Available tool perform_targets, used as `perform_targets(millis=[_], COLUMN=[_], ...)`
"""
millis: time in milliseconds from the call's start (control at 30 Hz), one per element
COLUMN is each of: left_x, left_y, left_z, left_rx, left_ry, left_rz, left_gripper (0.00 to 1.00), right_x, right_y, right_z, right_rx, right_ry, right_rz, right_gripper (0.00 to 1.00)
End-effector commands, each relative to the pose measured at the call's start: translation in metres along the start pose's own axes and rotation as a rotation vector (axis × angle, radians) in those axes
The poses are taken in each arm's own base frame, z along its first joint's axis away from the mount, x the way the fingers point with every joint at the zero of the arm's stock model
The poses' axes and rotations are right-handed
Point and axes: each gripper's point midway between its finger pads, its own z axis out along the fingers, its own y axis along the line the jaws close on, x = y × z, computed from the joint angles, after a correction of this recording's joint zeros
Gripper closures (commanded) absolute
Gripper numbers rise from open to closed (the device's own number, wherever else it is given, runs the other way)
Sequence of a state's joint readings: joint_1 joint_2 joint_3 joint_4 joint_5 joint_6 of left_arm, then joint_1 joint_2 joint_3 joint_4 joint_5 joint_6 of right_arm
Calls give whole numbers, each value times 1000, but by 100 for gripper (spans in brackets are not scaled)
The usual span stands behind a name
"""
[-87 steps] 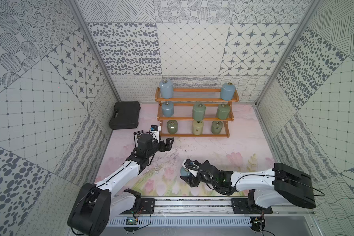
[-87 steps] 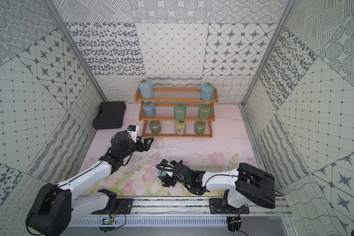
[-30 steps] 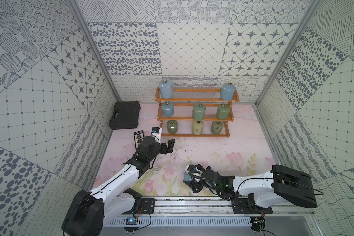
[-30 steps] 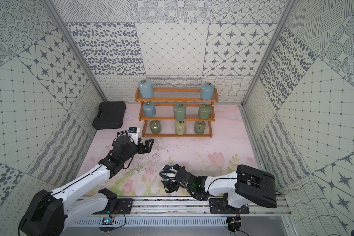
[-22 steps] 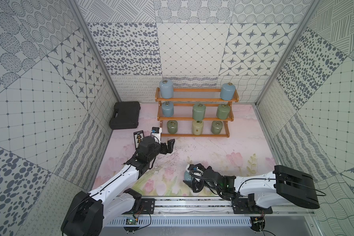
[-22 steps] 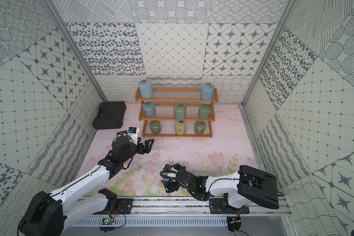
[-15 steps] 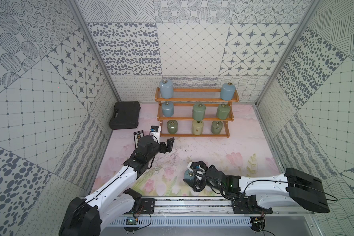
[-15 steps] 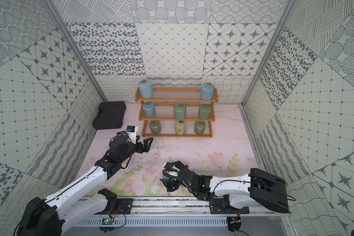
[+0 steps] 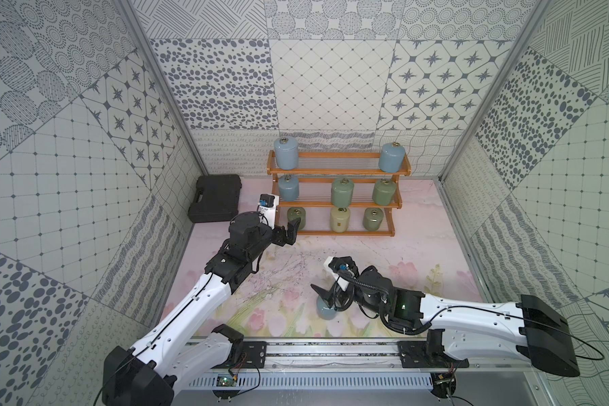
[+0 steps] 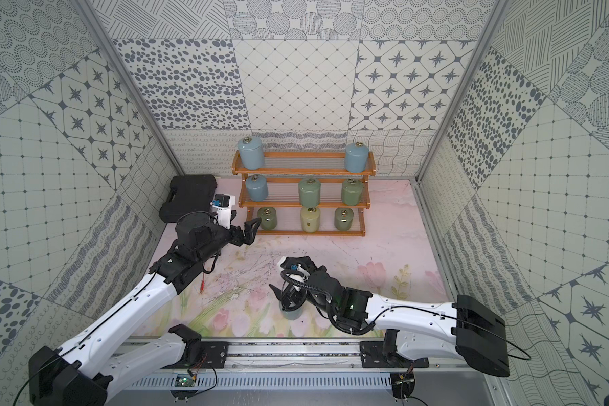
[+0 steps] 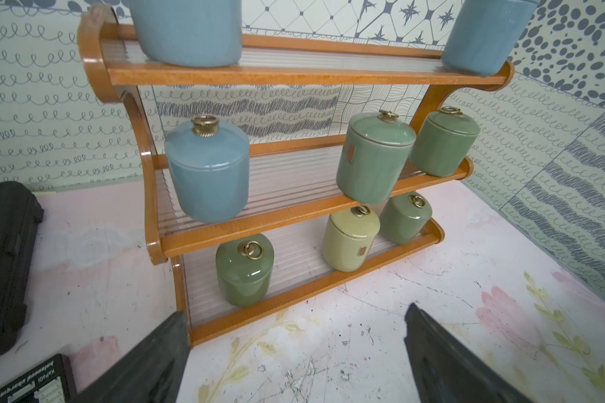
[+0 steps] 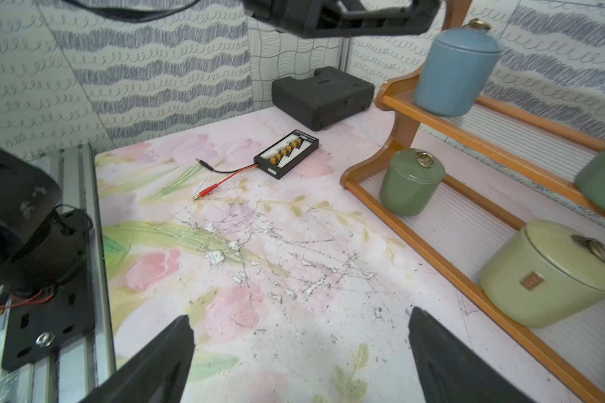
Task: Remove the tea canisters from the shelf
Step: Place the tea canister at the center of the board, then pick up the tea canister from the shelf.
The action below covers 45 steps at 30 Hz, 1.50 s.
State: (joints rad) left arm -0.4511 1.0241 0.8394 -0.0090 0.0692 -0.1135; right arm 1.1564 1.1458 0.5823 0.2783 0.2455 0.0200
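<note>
- Left gripper (image 9: 289,232): jaws spread wide, nothing in them. It sits high at the left end of the shelf (image 9: 338,171), well above the lowest tier.
- Sage green canister (image 11: 244,270), left end of the lowest tier: upright, long axis vertical, brass ring pull on top.
  - It lies ahead of the left gripper and below it. In the left wrist view it is framed by the two open fingers but sits beyond their tips, not yet between them.
  - The tier's front rail crosses between the fingers and the jar.
  - The light blue canister at the left end of the top tier is judged the next item to lift: approach from the front, one finger to each side of the body, clearing the rail.
- Shelf stock: eight tea canisters, all upright.
  - Top tier: two light blue.
  - Middle tier: one light blue and two green.
  - Lowest tier: green, cream, green.
- Light blue canister (image 9: 326,312), off the shelf: on the table (image 9: 419,246) near the front edge and well apart from the shelf. It is partly hidden under the right gripper, so its attitude is not clear.
- Right gripper (image 9: 326,298): jaws wide apart, with only bare table between them in the right wrist view. It sits right above the light blue canister; whether it touches the jar cannot be told. It is well apart from the shelf, so the left arm is the nearer one for the jars at the shelf's left end.
</note>
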Motion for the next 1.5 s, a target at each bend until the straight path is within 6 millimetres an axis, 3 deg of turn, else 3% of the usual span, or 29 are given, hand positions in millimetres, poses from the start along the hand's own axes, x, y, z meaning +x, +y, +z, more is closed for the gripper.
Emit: perform_targets(millis=[0, 267, 567, 867, 1467], left_x=[-23, -103, -151, -172, -174], left_y=[0, 34, 59, 64, 81], left_z=[15, 43, 69, 98, 134], left_rx=[4, -25, 60, 106, 115], left_ry=[33, -19, -51, -35, -26], left_rz=[144, 128, 105, 118, 109], left_gripper=[0, 0, 0, 0, 0], right_x=[-24, -44, -43, -39, -30], right_y=[-18, -50, -59, -61, -55], right_z=[9, 39, 56, 61, 64], right_rx=[-4, 7, 13, 1, -30], right_ry=[-55, -53, -40, -28, -4], right_rz=[82, 89, 98, 116, 153], right_gripper=[0, 0, 0, 0, 0])
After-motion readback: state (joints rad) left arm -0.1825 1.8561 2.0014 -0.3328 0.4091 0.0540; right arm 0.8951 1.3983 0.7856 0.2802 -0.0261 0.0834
